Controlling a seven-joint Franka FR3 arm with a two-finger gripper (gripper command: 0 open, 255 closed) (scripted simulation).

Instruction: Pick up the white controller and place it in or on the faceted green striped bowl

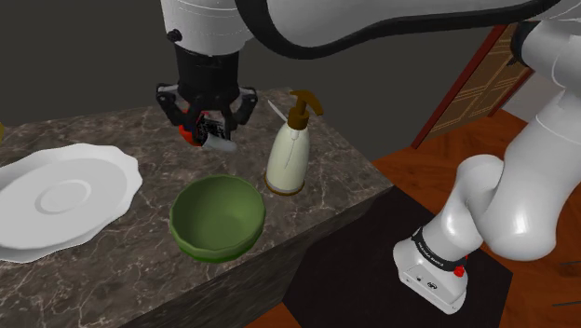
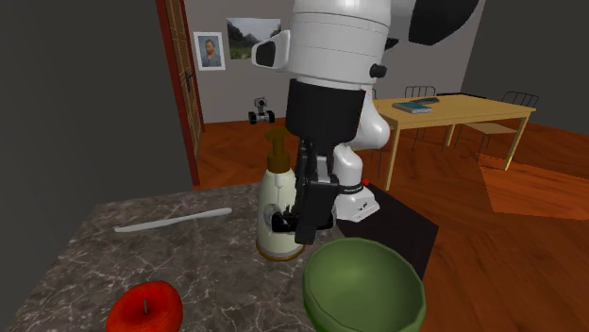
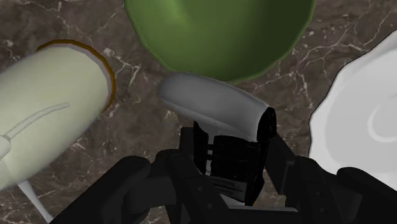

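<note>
The controller (image 3: 213,108) is a pale grey-white shell with a black end. It is clasped between the black fingers of my gripper (image 3: 232,149), which is shut on it. In the shoulder view my gripper (image 1: 207,126) holds the controller (image 1: 220,143) a little above the marble counter, just behind the green bowl (image 1: 217,217). The bowl (image 3: 219,35) lies just beyond the controller's tip and is empty. In the second exterior view my gripper (image 2: 307,212) hangs between the bowl (image 2: 363,288) and the bottle.
A cream pump bottle (image 1: 289,154) (image 2: 276,212) (image 3: 48,105) stands close beside the gripper. A white scalloped plate (image 1: 60,196) (image 3: 362,121) lies on the other side. A red apple (image 2: 143,307) and a knife (image 2: 175,220) rest on the counter (image 1: 140,270). The counter's edge drops to the floor near the stand.
</note>
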